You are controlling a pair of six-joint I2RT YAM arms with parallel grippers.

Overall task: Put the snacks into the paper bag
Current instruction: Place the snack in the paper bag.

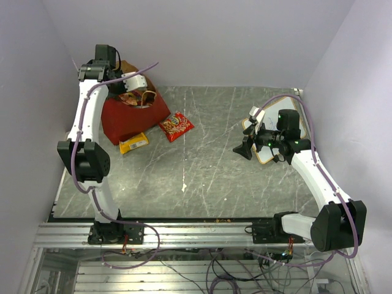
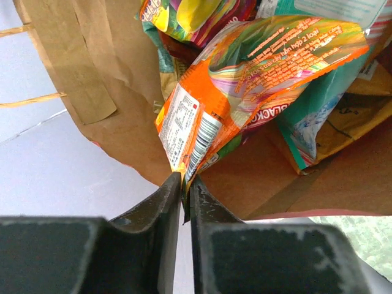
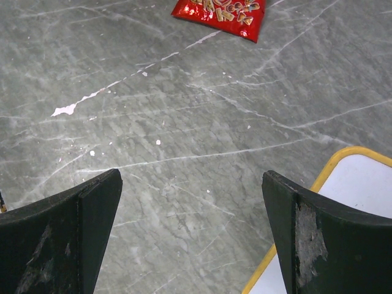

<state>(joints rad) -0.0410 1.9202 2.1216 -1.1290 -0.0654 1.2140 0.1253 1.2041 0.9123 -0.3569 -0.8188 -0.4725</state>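
The red paper bag [image 1: 131, 119] stands at the far left of the table, its brown inside [image 2: 116, 116] facing the left wrist camera. My left gripper [image 2: 184, 184] is above its mouth, shut on the edge of an orange multicolour packet [image 2: 245, 79] that hangs into the bag. A teal packet [image 2: 318, 116] and other packets lie inside. A red packet [image 1: 176, 126] and an orange-yellow packet [image 1: 134, 143] lie on the table beside the bag; the red one also shows in the right wrist view [image 3: 220, 15]. My right gripper [image 1: 244, 150] is open and empty above the table.
A white board with an orange edge [image 1: 269, 138] lies under the right arm; its corner shows in the right wrist view [image 3: 355, 202]. White walls close in the table on the left, back and right.
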